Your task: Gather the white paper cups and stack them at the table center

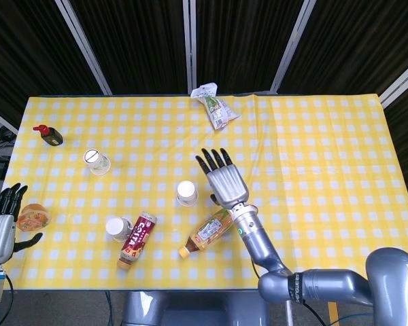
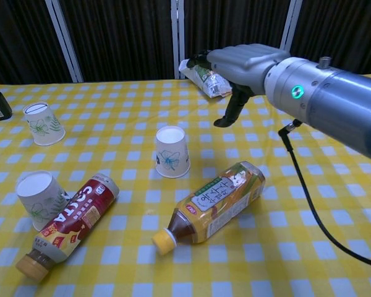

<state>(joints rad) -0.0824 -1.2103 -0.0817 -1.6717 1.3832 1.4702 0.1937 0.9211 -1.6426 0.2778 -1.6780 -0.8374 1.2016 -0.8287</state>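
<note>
Three white paper cups with a leaf print are on the yellow checked table. One cup (image 1: 187, 193) (image 2: 171, 151) stands upside down near the table's middle. My right hand (image 1: 222, 178) (image 2: 238, 68) hovers open just right of it and above, touching nothing. A second cup (image 1: 96, 161) (image 2: 42, 123) sits upside down at the left. The third cup (image 1: 116, 228) (image 2: 41, 195) stands upside down against a red bottle. My left hand (image 1: 1, 219) is open at the table's left edge.
A red-labelled bottle (image 1: 137, 238) (image 2: 68, 223) and a tea bottle (image 1: 207, 232) (image 2: 215, 205) lie near the front. A snack bag (image 1: 215, 105) (image 2: 205, 77) lies at the back, a small dark bottle (image 1: 49, 136) at the far left, an orange tub (image 1: 34, 217) by my left hand.
</note>
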